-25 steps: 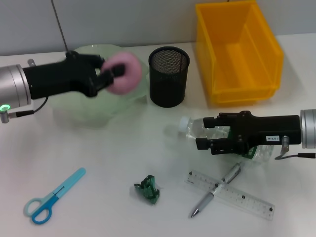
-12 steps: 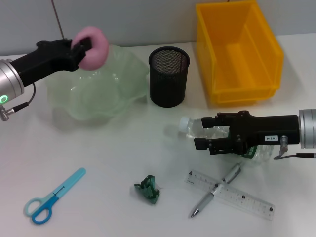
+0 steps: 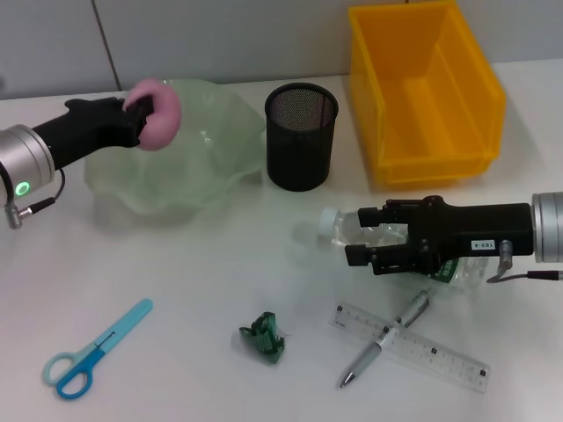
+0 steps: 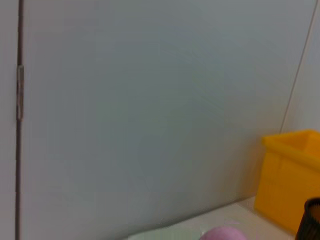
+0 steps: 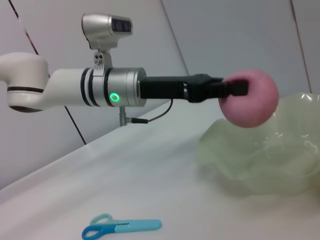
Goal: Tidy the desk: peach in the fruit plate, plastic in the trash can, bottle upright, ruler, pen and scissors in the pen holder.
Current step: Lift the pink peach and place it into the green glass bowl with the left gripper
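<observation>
Peach [image 3: 157, 114] step is in hand: your left gripper [image 3: 141, 116] grips it closed, above the fruit plate's [image 3: 211, 167] far-left rim. You should lower and release next. Right gripper [image 3: 374, 243] clamps the lying bottle [image 3: 343, 230].

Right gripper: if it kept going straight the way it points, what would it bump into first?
The right gripper points toward the robot's left, around the lying bottle. Past the bottle's cap the table looks free, though height is unclear.
</observation>
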`<state>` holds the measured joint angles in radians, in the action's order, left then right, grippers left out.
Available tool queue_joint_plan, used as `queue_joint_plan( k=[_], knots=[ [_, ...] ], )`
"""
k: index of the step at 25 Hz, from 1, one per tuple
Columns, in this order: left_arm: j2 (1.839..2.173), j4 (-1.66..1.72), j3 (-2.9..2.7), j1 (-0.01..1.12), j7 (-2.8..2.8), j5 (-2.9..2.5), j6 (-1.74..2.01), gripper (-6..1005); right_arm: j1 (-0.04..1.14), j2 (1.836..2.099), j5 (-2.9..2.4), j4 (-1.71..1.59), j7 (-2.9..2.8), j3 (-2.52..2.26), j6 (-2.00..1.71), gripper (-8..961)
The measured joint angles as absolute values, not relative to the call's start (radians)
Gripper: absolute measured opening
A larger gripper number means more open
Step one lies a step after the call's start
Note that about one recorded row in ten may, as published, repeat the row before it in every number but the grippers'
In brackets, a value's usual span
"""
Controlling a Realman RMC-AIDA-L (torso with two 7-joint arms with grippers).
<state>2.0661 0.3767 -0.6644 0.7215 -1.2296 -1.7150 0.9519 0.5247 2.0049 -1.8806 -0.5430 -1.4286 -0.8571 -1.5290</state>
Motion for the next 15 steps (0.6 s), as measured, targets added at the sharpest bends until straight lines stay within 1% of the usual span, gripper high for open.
queue_joint_plan(
  k=[15],
  knots=[
    [2.071, 0.321, -0.704, 0.741, -1.182, -1.713, 0.892, 58, 0.528, 2.002, -1.881, -0.543, -1.437, -0.859, -1.531, 780]
  ],
)
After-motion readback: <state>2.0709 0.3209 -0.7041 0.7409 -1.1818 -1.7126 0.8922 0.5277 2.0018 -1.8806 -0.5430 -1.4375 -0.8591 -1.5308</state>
